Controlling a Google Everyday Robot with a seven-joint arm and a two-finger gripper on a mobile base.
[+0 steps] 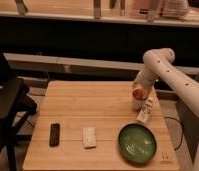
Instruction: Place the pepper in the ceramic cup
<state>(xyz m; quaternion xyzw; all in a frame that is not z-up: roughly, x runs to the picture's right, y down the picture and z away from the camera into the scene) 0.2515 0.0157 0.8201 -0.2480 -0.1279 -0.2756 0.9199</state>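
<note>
1. Pepper (138, 92) first: it showed as a small red-orange blob at centre right of the frame, right at the end of the arm and directly over a pale upright form that I took to be the ceramic cup (137, 104). Whether it was already inside the rim or only above it, I could not tell.
2. Biggest thing in shot was the wooden table (93, 105), filling the lower middle, with a dark chair (8, 107) off at the left edge.
3. Next down in size, the white robot arm (168, 70) swept in from the right edge and bent down to the pepper.
4. A green bowl (137, 143) sat at lower right, near the cup but apart from it.
5. A white sponge-like block (89, 137) lay at lower centre, and a dark rectangular object (54, 134) to its left, both well apart from the action.
6. A small pale object (145, 111) leaned just beside the cup on its lower-right side.
7. The gripper (138, 95) sat at the pepper, and I could not tell whether it was holding it or had let go.
8. To do this well, I judged the gripper, whether or not it still had hold of the pepper, needed to move without bumping the cup; any sideways drift risked knocking the cup or the leaning object next to it.
</note>
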